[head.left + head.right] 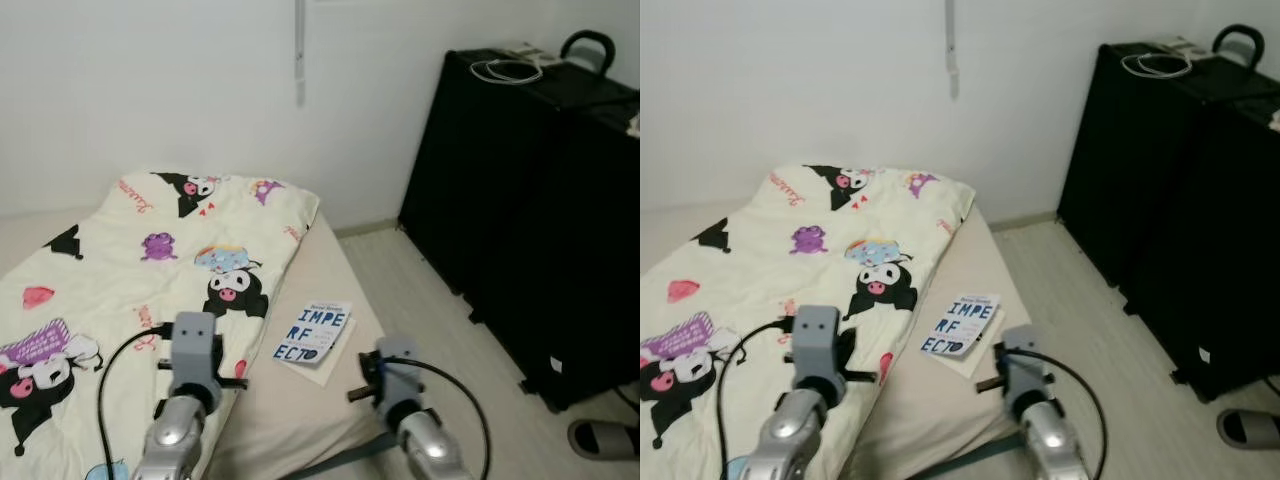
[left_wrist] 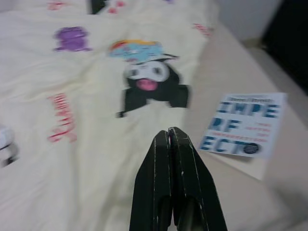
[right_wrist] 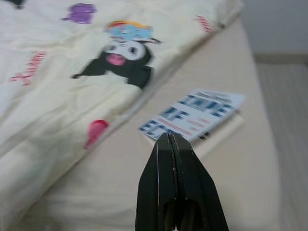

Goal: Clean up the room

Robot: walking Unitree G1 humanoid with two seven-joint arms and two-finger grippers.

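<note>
Right, both claws are up over the bed: the left claw [image 2: 169, 137] has its two long black fingers pressed flat together, tips meeting in a narrow wedge, poised above the quilt [image 1: 120, 260], and the right claw [image 3: 169, 139] is pinched together just the same, empty, its tip aimed at the near edge of the book [image 3: 192, 114]. That book is a thin, flat paperback with a white cover and chunky blue block letters, lying face up and slightly askew on the bare mattress [image 1: 310, 400], just beside the quilt's edge. Under it sits a second cream-coloured flat sheet or booklet, one corner poking out. The quilt is soft and puffy, pale cream fabric printed with black-and-white cartoon characters, a purple figure, a pink heart and red script, rumpled along its rolled edge and covering the left side of the bed. The mattress itself is smooth beige cloth. Out past the bed runs pale wood-grain flooring up to a plain white wall, and on the right stands a tall, boxy black cabinet [image 1: 540, 200] with a coiled white cable [image 1: 508, 68] on top. A grey slipper [image 1: 603, 438] lies on the floor near the cabinet's base.
</note>
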